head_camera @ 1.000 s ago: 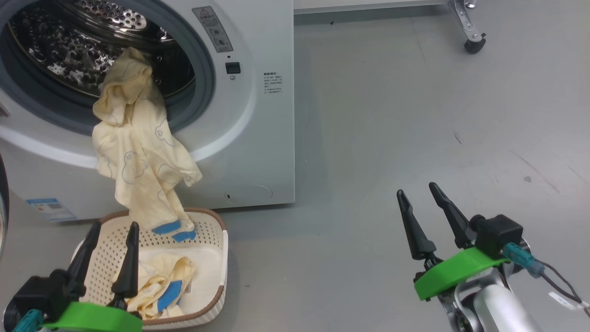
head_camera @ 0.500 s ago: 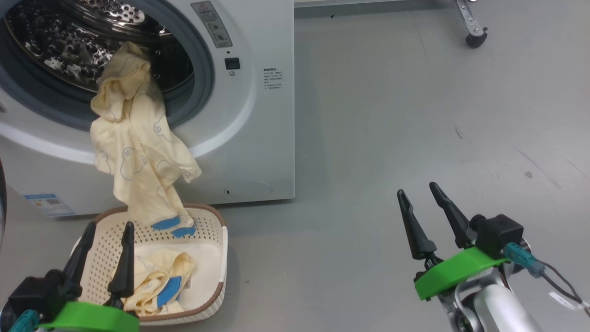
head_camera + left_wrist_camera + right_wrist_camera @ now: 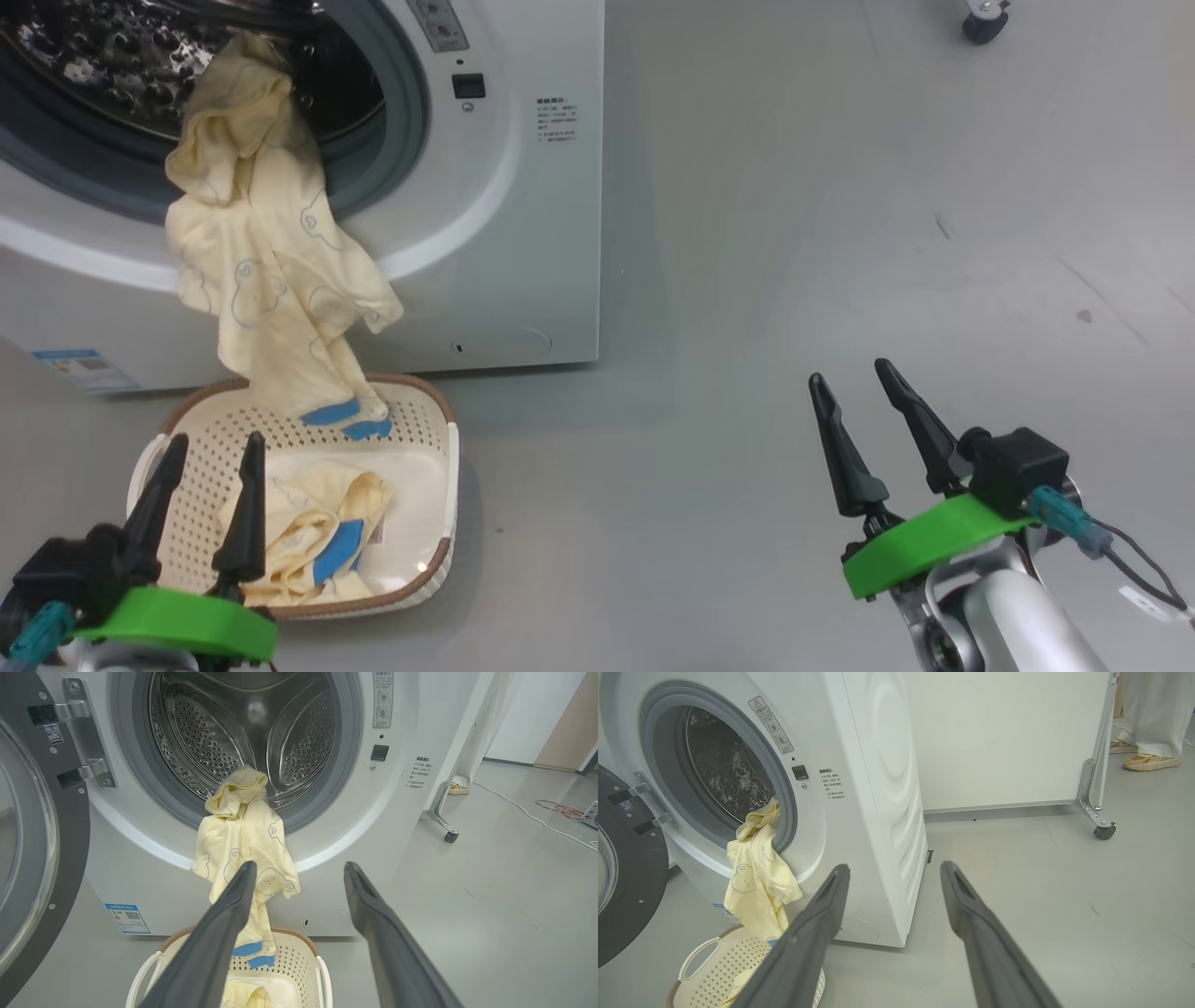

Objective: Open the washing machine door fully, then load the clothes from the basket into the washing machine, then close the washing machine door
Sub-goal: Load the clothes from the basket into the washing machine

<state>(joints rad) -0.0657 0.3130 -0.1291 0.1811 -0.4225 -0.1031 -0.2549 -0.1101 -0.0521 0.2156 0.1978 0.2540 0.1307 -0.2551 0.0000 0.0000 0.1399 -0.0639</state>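
The washing machine point(image 3: 523, 233) stands with its door point(image 3: 28, 826) swung open to the left. One piece of the clothes point(image 3: 271, 271) hangs out of the drum over the gasket, its blue-trimmed end reaching the basket point(image 3: 425, 546) on the floor below. A second cream piece point(image 3: 308, 541) lies inside the basket. My left gripper point(image 3: 213, 450) hovers open above the basket's near side, holding nothing. My right gripper point(image 3: 851, 375) is open over bare floor to the right, well away from the machine. In the left wrist view, the hanging garment point(image 3: 243, 844) lies straight ahead of the open left gripper point(image 3: 299, 865).
A white panel on a castered metal leg point(image 3: 1099, 821) stands behind the machine to the right. A person's feet point(image 3: 1148, 760) show beyond it. Cables point(image 3: 556, 812) lie on the floor far right. Grey floor point(image 3: 840, 233) spreads to the machine's right.
The head camera has tilted down, so the machine and basket sit higher in the picture. The left gripper has drawn slightly back over the basket. Both grippers stay open.
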